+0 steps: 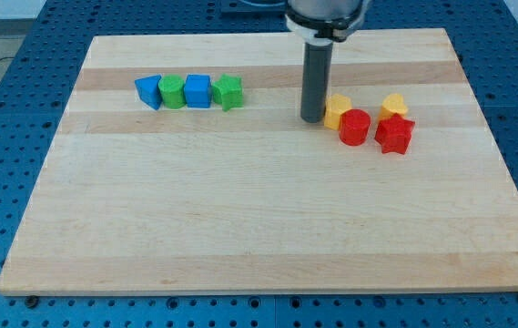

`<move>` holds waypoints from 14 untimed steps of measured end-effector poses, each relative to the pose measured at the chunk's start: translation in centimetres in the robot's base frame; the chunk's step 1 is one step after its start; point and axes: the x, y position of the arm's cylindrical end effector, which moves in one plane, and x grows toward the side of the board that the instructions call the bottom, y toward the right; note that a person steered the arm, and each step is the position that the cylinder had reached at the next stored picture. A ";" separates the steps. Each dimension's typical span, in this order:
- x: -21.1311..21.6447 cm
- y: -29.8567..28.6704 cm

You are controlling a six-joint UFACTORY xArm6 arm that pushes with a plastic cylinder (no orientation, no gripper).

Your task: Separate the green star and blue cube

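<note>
The green star [229, 91] sits at the right end of a row of blocks near the view's top left. The blue cube [198, 91] touches its left side. A green cylinder [173, 92] and a blue wedge-like block [149, 91] continue the row to the left. My tip [312, 118] rests on the board well to the right of the green star, just left of a yellow block [336, 110].
A red cylinder [354, 127], a red star [394, 135] and a second yellow block [393, 106] cluster right of my tip. The wooden board [259, 228] lies on a blue perforated table [4, 137].
</note>
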 end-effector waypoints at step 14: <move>-8.7 -12.1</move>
